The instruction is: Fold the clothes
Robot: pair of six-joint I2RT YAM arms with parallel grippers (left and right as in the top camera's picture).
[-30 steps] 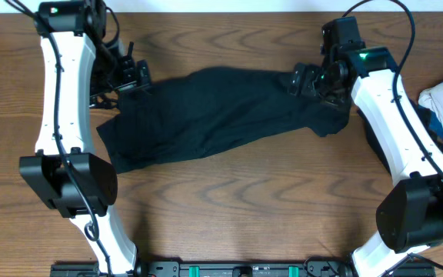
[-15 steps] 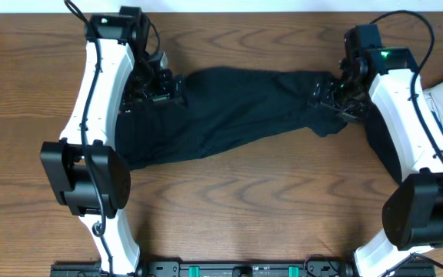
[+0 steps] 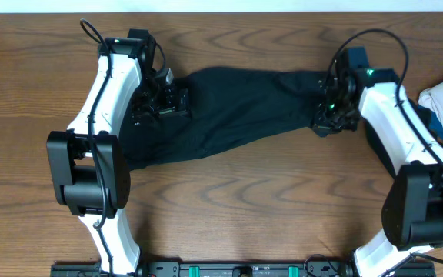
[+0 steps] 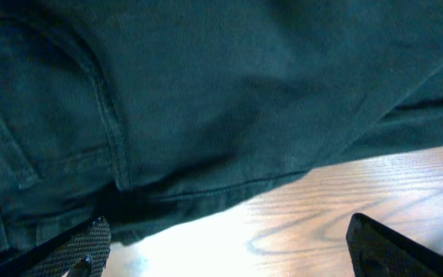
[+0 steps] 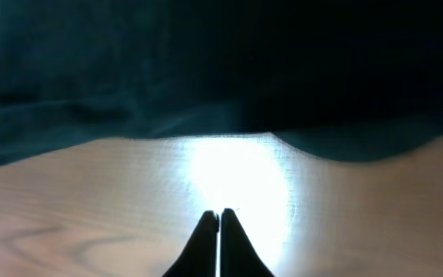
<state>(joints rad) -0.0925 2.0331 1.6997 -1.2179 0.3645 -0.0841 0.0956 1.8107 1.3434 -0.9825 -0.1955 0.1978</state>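
The black garment (image 3: 237,115) is plain, the table (image 3: 268,208) is brown with a wavy wood grain, and at 3 o'clock lies a whitish garment (image 3: 441,96) with pink and blue.

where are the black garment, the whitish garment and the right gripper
black garment (image 3: 237,115), overhead, middle of the fabric
whitish garment (image 3: 441,98), overhead, white part by the right edge
right gripper (image 5: 218,223), right wrist, between the shut jaws' tips

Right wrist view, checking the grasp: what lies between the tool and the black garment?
Only bare table separates the shut right tool from the black garment, in the right wrist view.
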